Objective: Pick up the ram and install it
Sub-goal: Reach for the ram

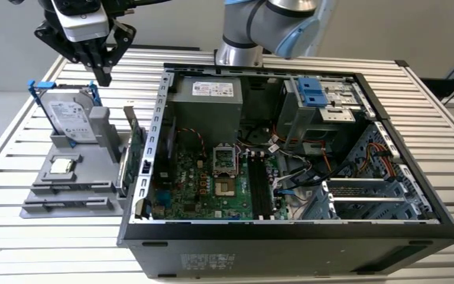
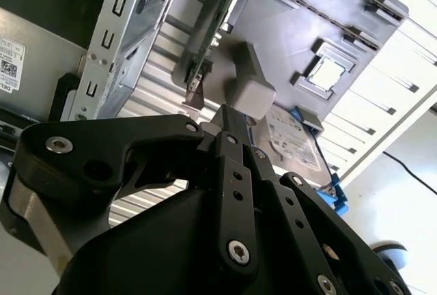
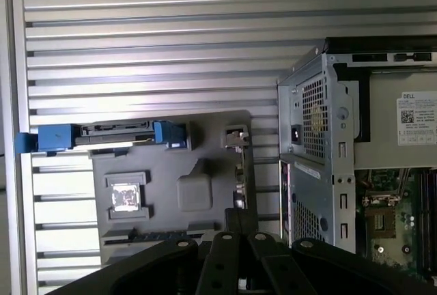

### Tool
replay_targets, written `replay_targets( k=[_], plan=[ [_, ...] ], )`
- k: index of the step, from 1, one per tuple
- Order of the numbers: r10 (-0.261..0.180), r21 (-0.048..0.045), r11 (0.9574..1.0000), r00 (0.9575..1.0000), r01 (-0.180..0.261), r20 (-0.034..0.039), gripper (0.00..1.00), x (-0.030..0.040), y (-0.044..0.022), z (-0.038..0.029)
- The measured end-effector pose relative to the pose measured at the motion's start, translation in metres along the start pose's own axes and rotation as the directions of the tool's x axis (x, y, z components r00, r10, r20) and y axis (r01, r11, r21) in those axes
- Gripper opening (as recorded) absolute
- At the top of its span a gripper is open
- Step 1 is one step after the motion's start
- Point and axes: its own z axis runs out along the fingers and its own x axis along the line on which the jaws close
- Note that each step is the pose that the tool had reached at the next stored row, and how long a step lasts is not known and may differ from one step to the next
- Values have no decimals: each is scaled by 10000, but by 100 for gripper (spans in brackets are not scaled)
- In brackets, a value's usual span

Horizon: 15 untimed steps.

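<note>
Gripper (image 1: pixel 102 76) hangs over the far corner of the table (image 1: pixel 22 248) on the exterior view's left. Its two black fingers are pressed together to a point, with nothing between them. It is above and to the case side of the hard drive (image 1: pixel 73 118) but not touching it. The drive stands tilted on edge in a blue frame at the back of a gray holder (image 1: pixel 93 177).

The holder sits on the table just beside the open computer case (image 1: pixel 290 248), nearer the table's edge on the exterior view's left. A small square chip (image 1: pixel 63 166) lies flat in a recess near the holder's middle. A green card (image 1: pixel 136 148) stands upright on edge along the holder's side, between the holder and the case wall.

The ram (image 2: pixel 307 1) looks to be the thin dark strip lying on edge in a long slot of the holder. That slot is at the end away from the hard drive, well apart from the gripper. Inside the case the motherboard (image 1: pixel 211 183) lies exposed.
</note>
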Motion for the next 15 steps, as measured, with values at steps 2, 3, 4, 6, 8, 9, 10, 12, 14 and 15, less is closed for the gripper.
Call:
replay_targets(
  k=[2, 3, 4, 6, 8, 9, 10, 12, 14, 15],
  plan=[
    [-1, 0, 10000, 10000, 1, 0, 0, 13, -1, 0],
    [-2, 0, 10000, 10000, 2, -1, 0, 19, -1, 0],
    [-1, 0, 10000, 10000, 1, 0, 0, 26, -1, 0],
    [-2, 0, 10000, 10000, 2, -1, 0, 36, -2, 0],
    [-2, 1, 10000, 10000, 2, -1, 0, 46, -3, 0],
    [-3, 0, 10000, 10000, 3, -1, 0, 49, -3, 0],
    [-4, 0, 10000, 10000, 4, -1, 0, 53, -3, 0],
    [-5, 0, 10000, 10000, 5, -1, 0, 58, -3, 0],
    [-10, 0, 10000, 10000, 10, -1, 0, 61, -3, -1],
    [-10, 0, 10000, 10000, 10, -1, 0, 61, -3, -1]
  ],
)
